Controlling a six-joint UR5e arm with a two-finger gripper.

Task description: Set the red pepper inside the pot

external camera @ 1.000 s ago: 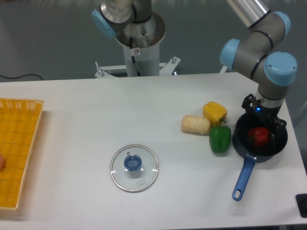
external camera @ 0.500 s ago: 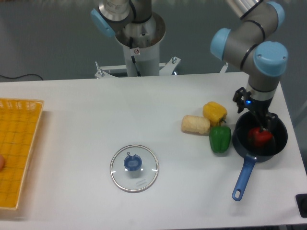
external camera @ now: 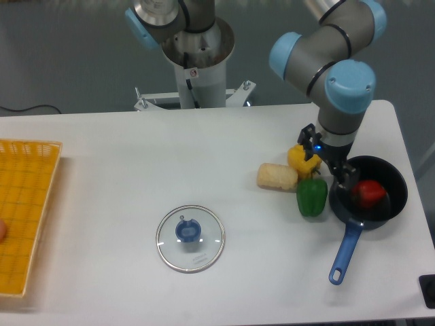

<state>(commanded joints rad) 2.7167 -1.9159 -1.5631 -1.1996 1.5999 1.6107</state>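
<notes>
1. Black two-finger gripper (external camera: 338, 170) hangs over the left rim of the pot; jaws hold nothing, and I can't tell whether they're parted or closed from this angle.
2. Small glossy red bell pepper (external camera: 369, 192) sits inside the round dark saucepan (external camera: 397, 204), right of the gripper and clear of the fingers.
3. The saucepan is at the right side of the table; its long blue handle (external camera: 344, 252) points toward the near edge, angled slightly left.
4. Green bell pepper (external camera: 311, 196) is just beside the pot's left rim; can't tell if they touch.
5. Yellow bell pepper (external camera: 300, 159) lies just beyond the green one, partly hidden by the gripper and wrist.
6. Pale yellow lumpy block (external camera: 276, 176) lies left of the yellow pepper, touching or nearly so.
7. Round glass lid with blue knob (external camera: 190, 238) lies flat near the table centre, well apart from the pot.
8. Yellow mesh basket (external camera: 27, 204) is at the far-left edge, partly out of view.
9. White tabletop (external camera: 136, 156); grey arm with light-blue joint caps (external camera: 336, 54) reaches in from the top right.
</notes>
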